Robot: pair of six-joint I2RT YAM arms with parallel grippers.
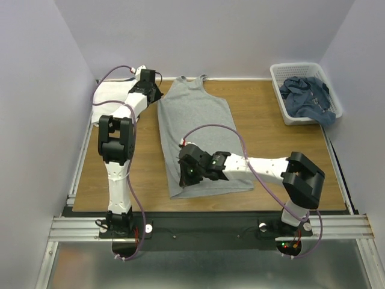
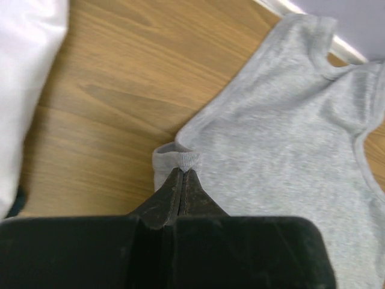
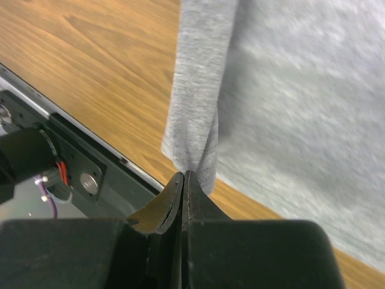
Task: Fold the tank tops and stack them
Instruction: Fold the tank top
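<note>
A heather grey tank top [image 1: 195, 129] lies spread on the wooden table, straps toward the far wall. My left gripper [image 1: 157, 94] is shut on its upper left edge near the armhole; in the left wrist view the pinched fold [image 2: 186, 160] shows at the fingertips [image 2: 183, 174]. My right gripper [image 1: 183, 176] is shut on the bottom left hem corner, which hangs lifted in a narrow fold [image 3: 195, 108] above the table, with the jaws [image 3: 183, 176] closed on it. A white tank top [image 1: 111, 96] lies at the far left of the table, partly behind the left arm.
A white lattice basket [image 1: 296, 69] at the far right corner holds a dusty blue garment [image 1: 308, 96]. The table's metal front rail [image 1: 210, 226] runs below the right gripper. White walls close in the back and both sides.
</note>
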